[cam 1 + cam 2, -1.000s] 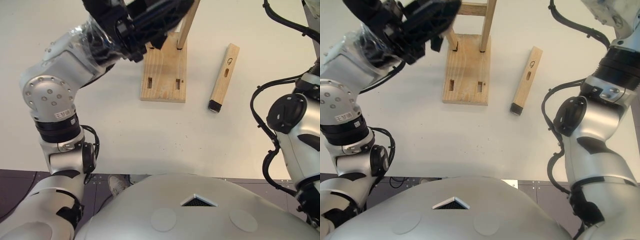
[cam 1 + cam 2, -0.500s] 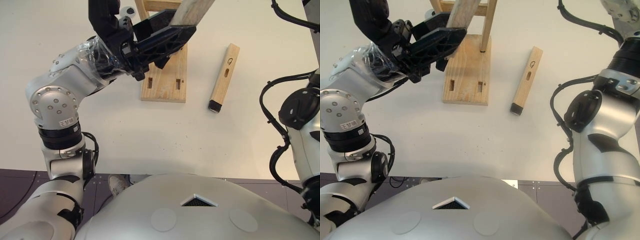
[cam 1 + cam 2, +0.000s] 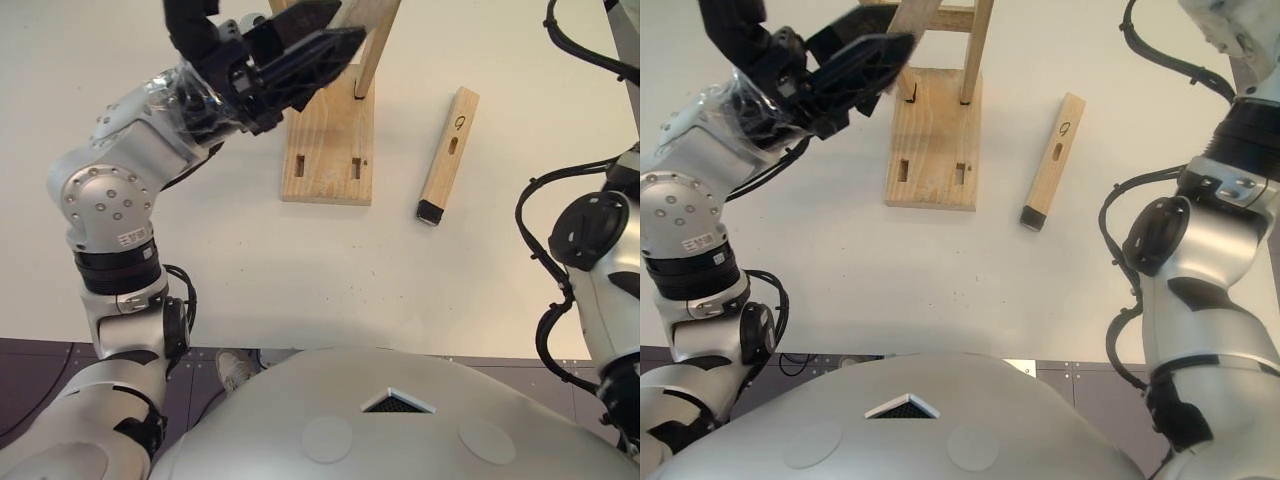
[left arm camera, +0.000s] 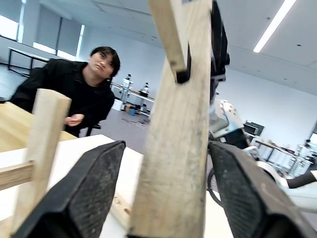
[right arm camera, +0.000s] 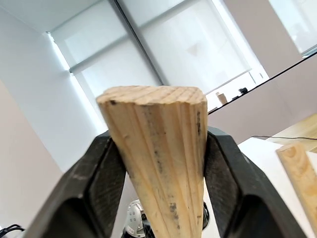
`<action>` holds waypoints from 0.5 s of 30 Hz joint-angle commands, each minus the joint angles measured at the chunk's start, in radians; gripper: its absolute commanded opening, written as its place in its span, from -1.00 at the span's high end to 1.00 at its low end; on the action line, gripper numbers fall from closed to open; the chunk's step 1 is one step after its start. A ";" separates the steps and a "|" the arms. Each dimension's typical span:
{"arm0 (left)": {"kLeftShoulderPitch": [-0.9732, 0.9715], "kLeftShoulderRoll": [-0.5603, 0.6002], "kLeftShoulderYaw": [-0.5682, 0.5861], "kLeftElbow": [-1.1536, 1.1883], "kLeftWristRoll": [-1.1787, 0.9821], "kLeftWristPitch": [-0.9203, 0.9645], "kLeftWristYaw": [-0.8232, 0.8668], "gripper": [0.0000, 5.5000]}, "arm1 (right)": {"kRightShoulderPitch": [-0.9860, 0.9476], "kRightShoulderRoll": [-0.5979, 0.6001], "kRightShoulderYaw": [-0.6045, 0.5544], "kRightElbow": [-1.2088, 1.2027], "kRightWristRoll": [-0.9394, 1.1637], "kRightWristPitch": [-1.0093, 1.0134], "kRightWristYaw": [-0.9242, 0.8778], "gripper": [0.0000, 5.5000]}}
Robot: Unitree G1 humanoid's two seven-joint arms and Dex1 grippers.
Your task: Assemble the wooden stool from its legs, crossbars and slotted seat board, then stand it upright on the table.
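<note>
Left wrist view has my left gripper [image 4: 166,148] spread wide, its fingers [image 4: 94,191] either side of a tilted leg [image 4: 173,109] without clamping it; a crossbar [image 4: 168,34] plugs into that leg. From the head, the seat board [image 3: 935,150] lies flat on the table [image 3: 940,270], with an upright leg [image 3: 975,55] standing in each far slot, the tilted leg above them, and the two near slots showing. A loose leg [image 3: 1052,160] lies on the table just right of the board, apart from it. My right gripper [image 5: 158,136] is pinched hard on a leg end [image 5: 156,148]; which of the raised legs it belongs to, I cannot tell
</note>
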State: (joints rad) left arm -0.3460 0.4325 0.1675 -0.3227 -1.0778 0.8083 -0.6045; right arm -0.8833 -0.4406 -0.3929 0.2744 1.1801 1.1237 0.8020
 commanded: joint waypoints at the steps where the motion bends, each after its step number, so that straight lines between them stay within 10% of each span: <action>1: 0.067 0.065 0.084 0.028 0.006 0.010 0.005 -0.17 | 0.053 -0.002 0.011 -0.032 -0.068 -0.099 0.023 0.25; 15: 0.134 0.066 0.098 0.200 0.183 -0.119 -0.060 -0.17 | 0.450 0.056 0.214 -0.351 -0.408 -0.601 0.183 0.25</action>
State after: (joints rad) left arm -0.2182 0.5004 0.2633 -0.1483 -0.9193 0.7016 -0.6542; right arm -0.4575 -0.3993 -0.2062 -0.0515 0.8098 0.5772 0.9686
